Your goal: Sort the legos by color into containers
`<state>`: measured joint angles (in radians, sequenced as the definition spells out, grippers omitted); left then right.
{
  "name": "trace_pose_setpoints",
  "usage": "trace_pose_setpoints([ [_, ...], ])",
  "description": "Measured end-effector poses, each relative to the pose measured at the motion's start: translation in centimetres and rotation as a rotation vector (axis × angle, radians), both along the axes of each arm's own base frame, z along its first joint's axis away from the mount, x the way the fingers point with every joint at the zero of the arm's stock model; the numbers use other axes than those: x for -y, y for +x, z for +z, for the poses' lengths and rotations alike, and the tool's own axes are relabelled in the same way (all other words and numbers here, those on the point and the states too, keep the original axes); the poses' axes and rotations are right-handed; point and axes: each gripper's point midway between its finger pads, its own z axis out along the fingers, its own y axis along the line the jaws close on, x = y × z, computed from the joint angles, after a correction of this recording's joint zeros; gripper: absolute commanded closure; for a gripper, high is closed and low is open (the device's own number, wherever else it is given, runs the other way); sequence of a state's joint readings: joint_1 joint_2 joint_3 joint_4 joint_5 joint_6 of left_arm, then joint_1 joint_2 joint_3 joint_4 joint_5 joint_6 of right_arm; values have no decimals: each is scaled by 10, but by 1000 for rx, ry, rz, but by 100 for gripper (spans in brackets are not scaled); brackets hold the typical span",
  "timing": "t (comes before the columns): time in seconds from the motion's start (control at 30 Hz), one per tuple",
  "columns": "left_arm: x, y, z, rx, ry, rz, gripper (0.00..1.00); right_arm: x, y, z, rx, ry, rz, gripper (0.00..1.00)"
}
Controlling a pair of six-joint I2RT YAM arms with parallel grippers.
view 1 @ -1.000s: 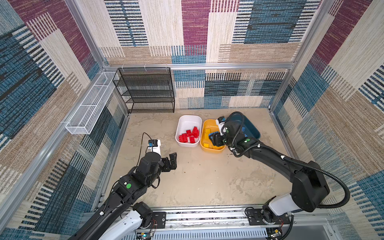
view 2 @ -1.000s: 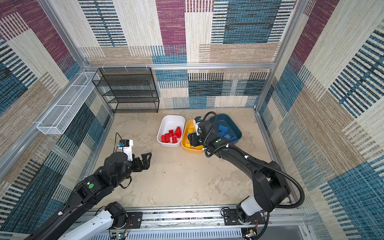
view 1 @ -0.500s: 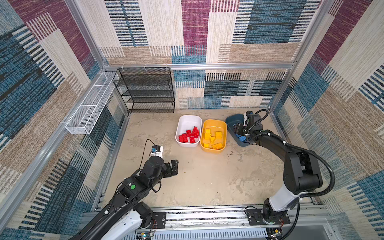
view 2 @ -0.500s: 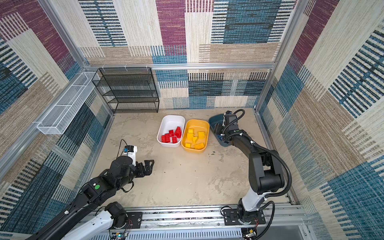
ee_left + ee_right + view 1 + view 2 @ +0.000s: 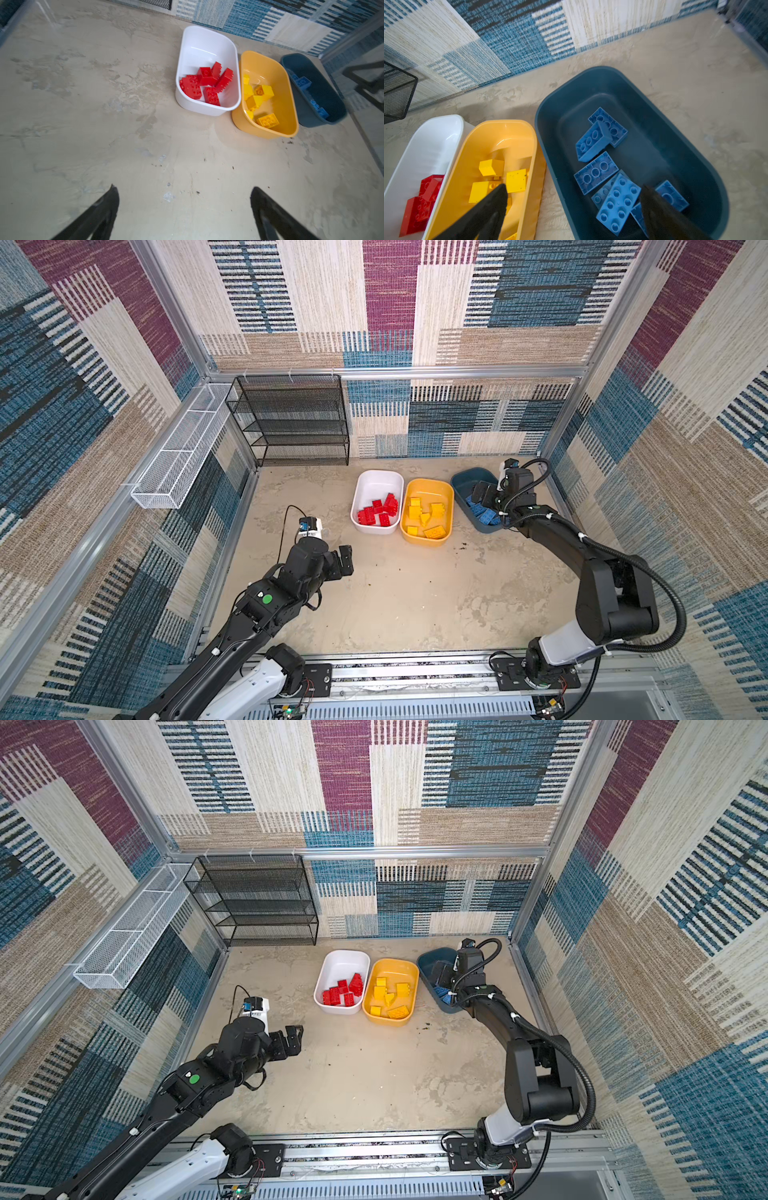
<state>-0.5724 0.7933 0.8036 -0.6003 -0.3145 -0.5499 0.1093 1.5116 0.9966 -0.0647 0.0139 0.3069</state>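
My right tool (image 5: pixel 573 188) has crossed to the blue tub (image 5: pixel 612 69) and sprung apart; left tool (image 5: pixel 185 188) apart too; all bricks (image 5: pixel 618 199) look sorted.

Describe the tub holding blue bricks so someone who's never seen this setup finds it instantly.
Find the black mesh rack against the back wall; three tubs sit in a row to its right. Go past the white tub and the yellow tub to the last one, nearest the right wall. Only this dark blue tub holds blue bricks.
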Motion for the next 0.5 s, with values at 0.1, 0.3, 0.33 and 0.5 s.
trace_pose_setpoints([
  [0.1,-19,11,4,1,35,80,1,15,-25,0,54,-51,-50,0],
  [0.3,-66,36,-9,-40,160,251,1,43,-74,-19,180,-160,-137,0],
  [0.33,-76,39,-12,-39,176,286,1,48,-82,-22,213,-187,-150,0],
  [0.5,-103,46,-49,-42,246,358,1,64,-108,-39,319,-311,-180,0],
])
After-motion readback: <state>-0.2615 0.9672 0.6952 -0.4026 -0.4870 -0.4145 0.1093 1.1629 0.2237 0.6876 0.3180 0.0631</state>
